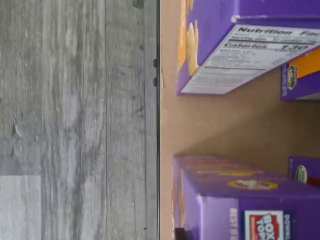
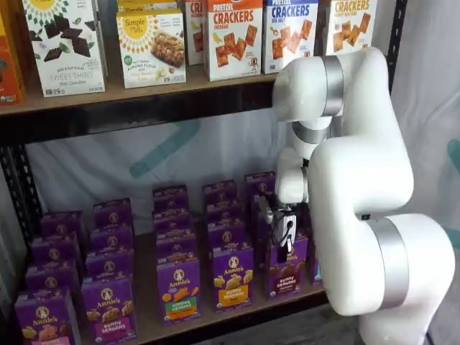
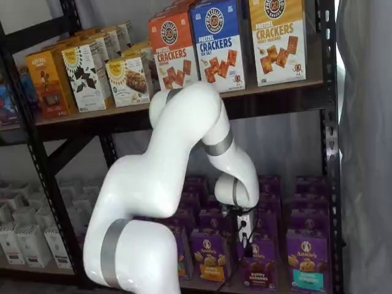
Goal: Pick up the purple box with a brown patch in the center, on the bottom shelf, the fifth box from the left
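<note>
The purple box (image 2: 287,272) with the dark brown band stands upright at the front of the bottom shelf (image 2: 237,310); it also shows in the other shelf view (image 3: 257,264). My gripper (image 2: 286,241) hangs straight down close to the box, also seen in a shelf view (image 3: 246,239). Its black fingers show side-on with a cable beside them, so I cannot tell whether they are open or shut, or whether they touch the box. The wrist view shows a bare strip of the shelf board (image 1: 215,125) between two purple cartons; the brown-band box is not clear there.
A purple carton with an orange band (image 2: 231,277) stands left of the target, and one with a teal patch (image 3: 305,260) stands right of it. More purple cartons fill the rows behind. Cracker boxes (image 2: 233,36) line the higher board. Grey floor (image 1: 75,120) lies beyond the shelf's front edge.
</note>
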You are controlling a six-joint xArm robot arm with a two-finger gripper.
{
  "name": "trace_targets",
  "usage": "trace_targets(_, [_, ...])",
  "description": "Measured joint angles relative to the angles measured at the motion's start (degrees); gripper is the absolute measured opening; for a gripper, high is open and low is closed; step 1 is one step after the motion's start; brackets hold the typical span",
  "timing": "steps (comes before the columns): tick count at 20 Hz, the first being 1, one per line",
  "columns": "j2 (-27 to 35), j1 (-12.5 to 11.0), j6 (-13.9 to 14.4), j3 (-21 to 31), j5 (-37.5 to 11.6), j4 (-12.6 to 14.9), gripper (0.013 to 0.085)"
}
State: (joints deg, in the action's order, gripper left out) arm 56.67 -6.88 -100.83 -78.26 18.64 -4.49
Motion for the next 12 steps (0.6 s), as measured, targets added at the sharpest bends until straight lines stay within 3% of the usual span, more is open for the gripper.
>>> trace_targets(12, [-2.2, -0.2, -1.8, 2.5, 1.1, -1.8, 0.033])
